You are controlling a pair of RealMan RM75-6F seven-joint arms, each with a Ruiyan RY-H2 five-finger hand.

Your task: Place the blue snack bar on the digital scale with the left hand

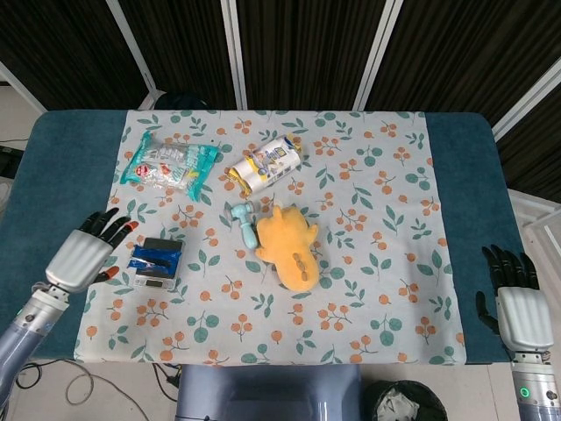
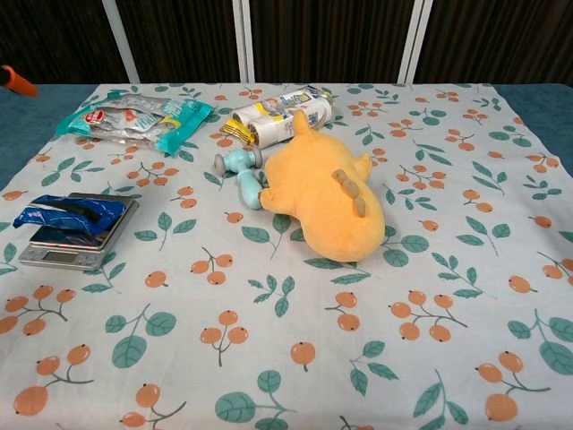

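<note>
The blue snack bar [image 2: 64,215], a crinkled glossy wrapper, lies across the flat platform of the digital scale [image 2: 70,245], a small grey rectangular slab with a narrow display strip along its near edge. Nothing touches the bar.

The left hand [image 1: 82,255] hangs just left of the scale, over the teal edge of the worktop [image 1: 53,167]; its grey shell faces up and its dark, orange-tipped fingers [image 1: 103,227] are spread apart, holding nothing. The right hand [image 1: 519,309] rests at the far right edge, its black fingers extended and slightly parted, also empty.

A cloth [image 2: 430,233] printed with orange berries and green leaves covers the worktop. On it lie a soft orange plush toy [image 2: 327,197], a small pale-blue plastic toy [image 2: 242,175] touching the plush, a shiny teal snack packet [image 2: 134,118] and a yellow-and-white wrapped pack [image 2: 277,115].
</note>
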